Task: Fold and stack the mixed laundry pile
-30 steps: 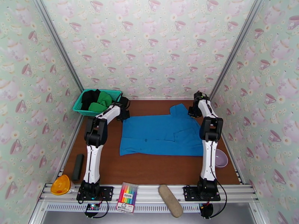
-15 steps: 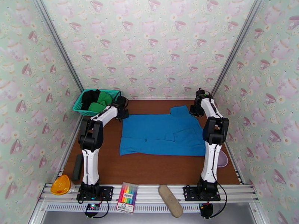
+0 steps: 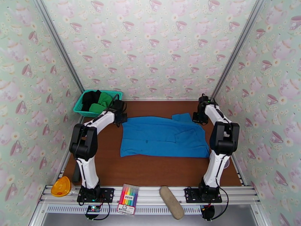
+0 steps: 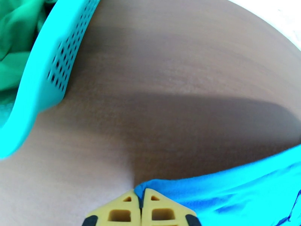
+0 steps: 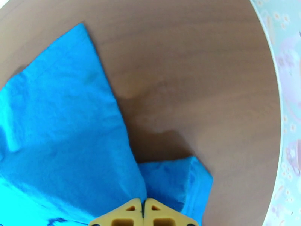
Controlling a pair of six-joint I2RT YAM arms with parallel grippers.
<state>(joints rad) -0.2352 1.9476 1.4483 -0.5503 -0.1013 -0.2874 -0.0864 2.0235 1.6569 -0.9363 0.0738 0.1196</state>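
The blue garment (image 3: 163, 135) lies spread in the middle of the brown surface (image 3: 150, 170), bright and mostly flat, with a few soft creases and a diagonal fold line across its right half. Its long axis runs left to right across the top view. A small flap stands out at its upper right corner, near the right claw (image 3: 199, 118).

The left claw (image 3: 121, 118) sits at the garment's upper left corner. In the left wrist view its yellow fingertips (image 4: 150, 200) are pressed together with the blue corner pinched between them. In the right wrist view the right claw is likewise closed, and blue cloth gathers into the seam between its tips.

The green garment (image 3: 102, 102) and the black garment (image 3: 89, 99) lie bunched in the teal basket (image 3: 80, 106) at the upper left, just beside the left claw.

The shirt's lower edge is straight and roughly parallel to the frame's bottom. Bare surface lies below it, and narrower strips lie above it, to its left and to its right. A marker box (image 3: 128, 199) and a tan oblong (image 3: 171, 202) rest on the rail at the bottom, well apart from the cloth.
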